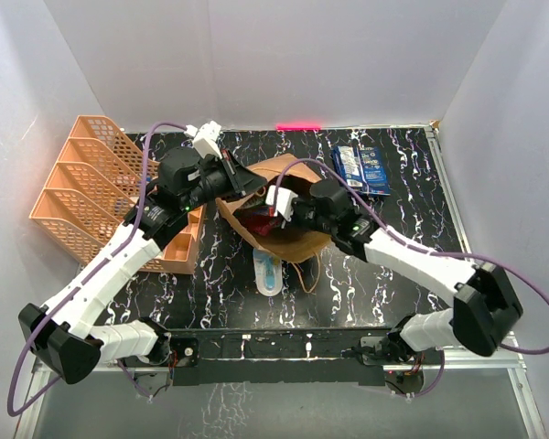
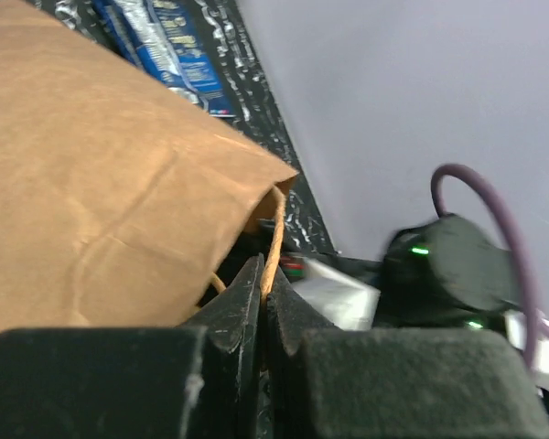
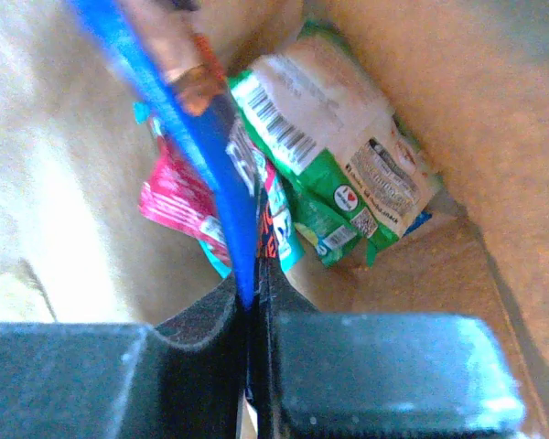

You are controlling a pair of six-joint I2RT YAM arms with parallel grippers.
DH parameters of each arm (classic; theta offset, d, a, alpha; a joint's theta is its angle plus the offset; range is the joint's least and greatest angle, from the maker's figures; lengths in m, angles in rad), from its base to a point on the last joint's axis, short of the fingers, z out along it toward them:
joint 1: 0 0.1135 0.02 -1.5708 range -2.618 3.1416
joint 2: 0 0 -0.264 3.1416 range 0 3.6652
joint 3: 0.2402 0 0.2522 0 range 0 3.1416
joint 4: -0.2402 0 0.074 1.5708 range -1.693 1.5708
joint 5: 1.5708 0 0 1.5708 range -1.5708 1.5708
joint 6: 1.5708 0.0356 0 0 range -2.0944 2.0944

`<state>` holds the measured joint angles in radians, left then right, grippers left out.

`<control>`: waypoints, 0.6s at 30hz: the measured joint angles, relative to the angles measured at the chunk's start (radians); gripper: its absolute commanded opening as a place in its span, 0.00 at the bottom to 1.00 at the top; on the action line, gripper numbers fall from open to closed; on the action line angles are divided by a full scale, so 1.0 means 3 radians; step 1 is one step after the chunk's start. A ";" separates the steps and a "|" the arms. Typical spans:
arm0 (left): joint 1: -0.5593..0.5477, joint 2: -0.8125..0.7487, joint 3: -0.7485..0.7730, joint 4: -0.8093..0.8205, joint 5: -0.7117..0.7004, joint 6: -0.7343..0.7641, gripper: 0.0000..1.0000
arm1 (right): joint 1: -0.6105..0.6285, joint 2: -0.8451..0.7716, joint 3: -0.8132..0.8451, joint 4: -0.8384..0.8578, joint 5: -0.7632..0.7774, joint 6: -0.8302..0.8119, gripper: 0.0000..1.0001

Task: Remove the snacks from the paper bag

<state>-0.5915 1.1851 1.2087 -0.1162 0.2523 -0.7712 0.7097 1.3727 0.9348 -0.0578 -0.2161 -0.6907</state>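
The paper bag (image 1: 293,245) sits at the middle of the table (image 1: 366,302); we fear it could tip, or the blue packet (image 3: 192,155) slip free, because only the packet's thin edge is pinched. Our left claw (image 2: 263,283) is clamped tight on the bag's thin handle, and our right claw (image 3: 253,293), inside the bag, on that packet's edge.

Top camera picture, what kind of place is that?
Probably a robot lab test booth, not a home: plain white walls box in a black marbled table, and two robot arms are bolted at its near edge.
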 measured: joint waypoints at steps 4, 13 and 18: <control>0.0004 0.0034 0.0000 -0.0161 -0.0095 0.0008 0.00 | 0.0019 -0.0327 0.0051 -0.0083 -0.0099 0.0357 0.08; 0.0005 0.0038 0.0000 -0.0248 -0.0191 0.0037 0.00 | 0.0028 -0.1094 0.0064 -0.0446 -0.0249 0.0690 0.08; 0.0005 0.0038 0.0000 -0.0278 -0.0256 0.0067 0.00 | 0.0028 -0.1541 0.0094 -0.0909 -0.0211 0.0806 0.08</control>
<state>-0.5900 1.1965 1.2087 -0.1997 0.1757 -0.7509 0.7181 0.9104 0.9630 -0.3305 -0.2794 -0.4488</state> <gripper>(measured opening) 0.008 0.078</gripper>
